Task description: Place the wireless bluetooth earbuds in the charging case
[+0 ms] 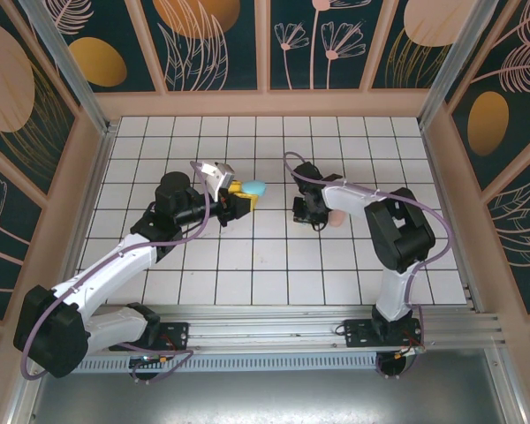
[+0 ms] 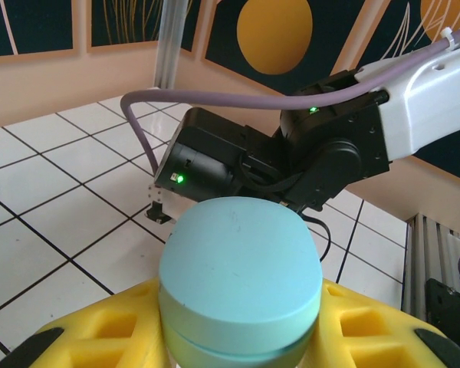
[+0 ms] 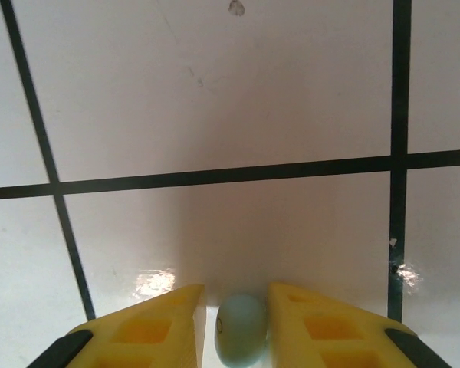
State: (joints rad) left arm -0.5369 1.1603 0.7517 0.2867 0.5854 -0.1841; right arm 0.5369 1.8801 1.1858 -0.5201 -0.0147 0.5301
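Right wrist view: the right gripper (image 3: 236, 291) is closed to a narrow gap around a teal earbud (image 3: 240, 331), not yet pinched between its yellow fingers (image 3: 149, 330). The earbud's long axis runs along the fingers, rounded end just short of the tips, low over the table (image 3: 215, 100); whether it touches I cannot tell.

In the left wrist view the left gripper (image 2: 238, 322) clamps a teal case (image 2: 241, 253) by its sides, lid seam level, domed end aimed at the right arm.

From above, both grippers sit near the table's middle, well clear of every edge. A pink case (image 1: 336, 219) lies just beside the right gripper (image 1: 307, 212).
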